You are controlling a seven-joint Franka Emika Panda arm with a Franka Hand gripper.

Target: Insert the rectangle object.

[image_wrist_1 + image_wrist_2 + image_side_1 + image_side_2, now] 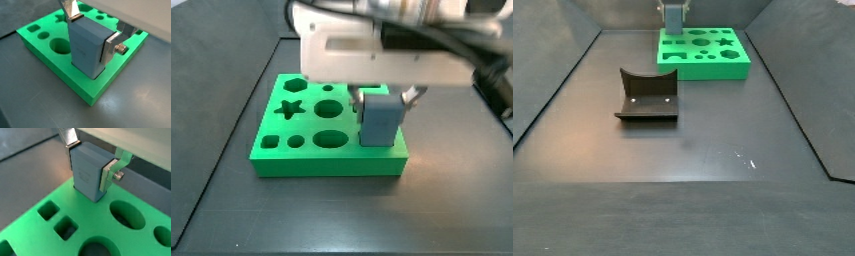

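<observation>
The rectangle object (88, 47) is a tall grey-blue block with smooth faces, standing upright with its lower end in a slot near a corner of the green board (100, 90). It also shows in the wrist view (88, 170) and in both side views (378, 118) (673, 17). My gripper (93, 31) is shut on the block's upper part, one silver finger (111, 46) on each narrow side. The gripper also shows from above the board (91, 159) (385, 92).
The green board (291, 155) has several other shaped holes: a star (291, 108), round holes (329, 107), an oval (330, 139). The dark fixture (647, 97) stands on the dark floor close to the board. Dark walls ring the floor.
</observation>
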